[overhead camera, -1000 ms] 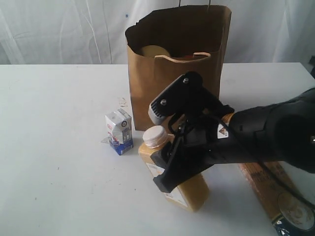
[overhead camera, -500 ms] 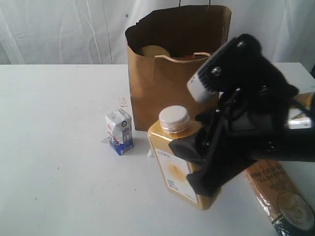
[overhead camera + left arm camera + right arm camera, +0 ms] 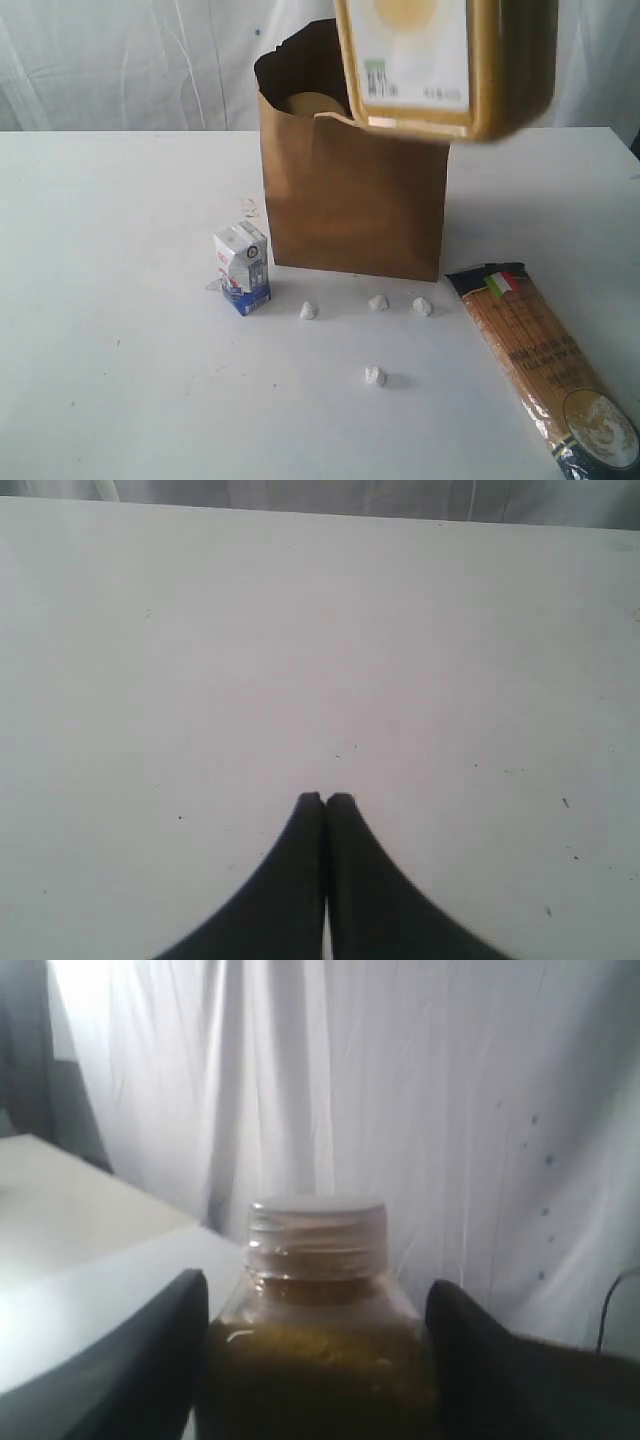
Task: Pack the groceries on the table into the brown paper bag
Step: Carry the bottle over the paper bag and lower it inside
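Bottle (image 3: 445, 60) label blurred, spaghetti packet (image 3: 535, 360) tricolour flag

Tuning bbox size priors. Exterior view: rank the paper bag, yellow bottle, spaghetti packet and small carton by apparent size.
1. brown paper bag
2-3. yellow bottle and spaghetti packet: not ranked, since the bottle looms near the camera and is cropped at the top edge
4. small carton
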### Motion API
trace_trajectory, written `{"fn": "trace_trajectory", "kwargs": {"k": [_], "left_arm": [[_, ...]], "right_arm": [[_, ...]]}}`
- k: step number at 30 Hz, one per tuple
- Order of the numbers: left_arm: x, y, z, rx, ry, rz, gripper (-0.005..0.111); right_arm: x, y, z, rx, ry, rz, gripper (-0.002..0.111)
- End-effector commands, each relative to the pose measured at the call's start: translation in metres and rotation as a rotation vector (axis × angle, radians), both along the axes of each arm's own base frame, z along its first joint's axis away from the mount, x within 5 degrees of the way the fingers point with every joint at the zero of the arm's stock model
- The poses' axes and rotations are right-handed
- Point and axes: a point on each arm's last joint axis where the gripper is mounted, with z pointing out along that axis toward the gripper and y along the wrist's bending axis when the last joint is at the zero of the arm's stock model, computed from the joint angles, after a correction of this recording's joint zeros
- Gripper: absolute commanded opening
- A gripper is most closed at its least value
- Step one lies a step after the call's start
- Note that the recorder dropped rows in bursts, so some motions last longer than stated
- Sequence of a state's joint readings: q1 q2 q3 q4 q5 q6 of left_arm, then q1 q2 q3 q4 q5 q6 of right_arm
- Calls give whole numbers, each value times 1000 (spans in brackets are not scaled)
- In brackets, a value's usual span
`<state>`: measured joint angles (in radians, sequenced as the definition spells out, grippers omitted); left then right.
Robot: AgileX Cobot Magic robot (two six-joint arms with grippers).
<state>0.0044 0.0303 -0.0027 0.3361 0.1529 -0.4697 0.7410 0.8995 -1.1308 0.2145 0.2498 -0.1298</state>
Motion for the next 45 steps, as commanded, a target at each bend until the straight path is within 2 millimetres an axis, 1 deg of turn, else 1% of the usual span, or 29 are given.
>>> {"fn": "trace_trajectory", "kwargs": {"k": [1, 4, 8, 10, 14, 16, 19, 22, 30, 32, 34, 37, 40, 42, 45], "left_arm": [[0, 0, 0, 1, -8, -6, 0], [0, 0, 0, 0, -8, -7, 0], [0, 0, 0, 0, -8, -7, 0], [0, 0, 0, 0, -8, -7, 0], [0, 0, 0, 0, -8, -7, 0], [0, 0, 0, 0, -8, -7, 0], [0, 0, 0, 0, -8, -7, 0], [0, 0, 0, 0, -8, -7, 0], [0, -1, 0, 2, -8, -22, 0], [0, -1, 0, 7, -8, -30, 0], [0, -1, 0, 7, -8, -30, 0], [0, -1, 0, 7, -8, -30, 0], [0, -1, 0, 7, -8, -30, 0], [0, -1, 0, 7, -8, -30, 0], [0, -1, 0, 7, -8, -30, 0]], "right_arm": [[38, 13, 25, 111, -169, -112, 23], [66, 22, 20, 69, -295, -199, 23], [92, 40, 3, -85, -428, -264, 23], [104, 49, -7, -133, -444, -275, 23], [125, 63, -24, -161, -469, -302, 23], [133, 68, -32, -187, -491, -318, 23], [144, 75, -46, -215, -460, -313, 23], [155, 76, -59, -266, -451, -326, 23], [187, 62, -83, -279, -354, -410, 23], [192, 63, -88, -280, -353, -418, 23], [199, 67, -99, -284, -353, -428, 23], [206, 71, -109, -296, -343, -430, 23], [212, 73, -120, -309, -311, -430, 30], [215, 72, -124, -280, -265, -449, 33], [216, 70, -125, -257, -237, -465, 34]]}}
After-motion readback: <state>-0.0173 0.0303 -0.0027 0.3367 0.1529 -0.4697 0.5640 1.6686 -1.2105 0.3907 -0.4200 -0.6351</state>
